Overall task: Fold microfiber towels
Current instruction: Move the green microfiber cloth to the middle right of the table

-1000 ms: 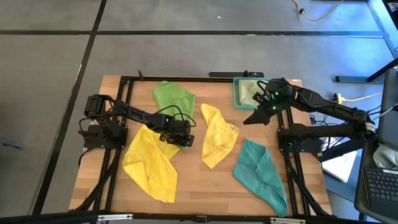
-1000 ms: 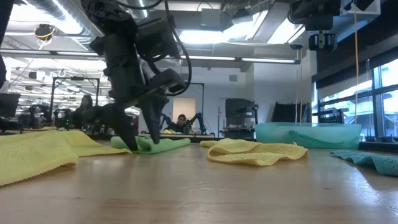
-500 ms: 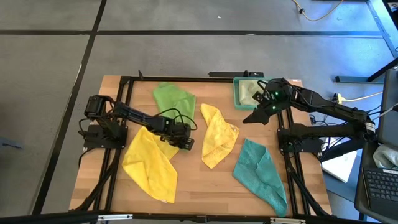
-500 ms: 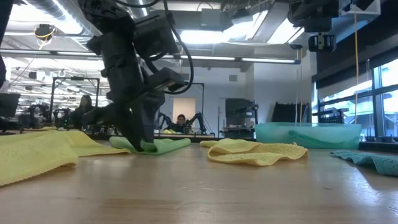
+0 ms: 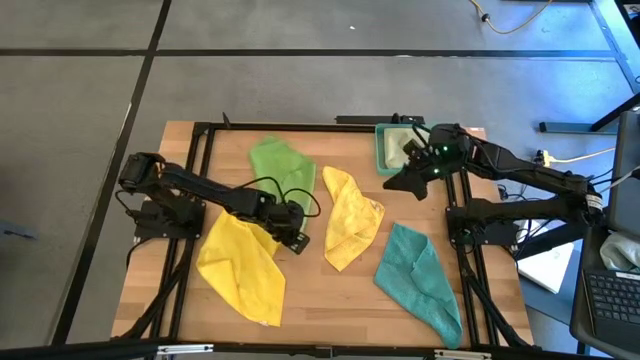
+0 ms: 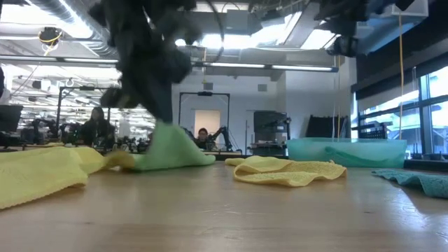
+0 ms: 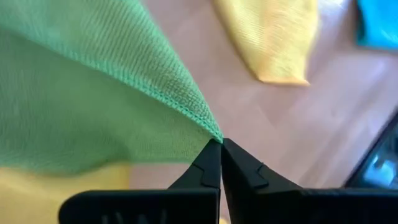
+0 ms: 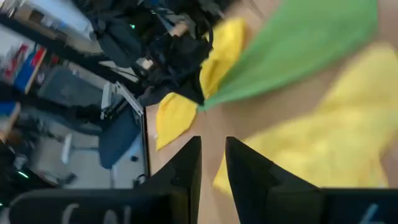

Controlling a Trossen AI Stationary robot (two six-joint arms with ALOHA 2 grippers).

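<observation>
Bright green towel on worktop, just left of centre yellow towel; left gripper fingers pinching its corner, lifted. Right gripper near teal tray, fingers slightly apart, empty. Only pale towel in tray folded yet; second yellow, teal towel lie crumpled.

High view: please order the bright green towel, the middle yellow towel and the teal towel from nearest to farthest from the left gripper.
From the left gripper, shut on a corner of the green towel:
1. Bright green towel, pinched at its corner.
2. Middle yellow towel, just toward the right arm's side.
3. Teal towel, farther on that side, at the table's near right.
</observation>
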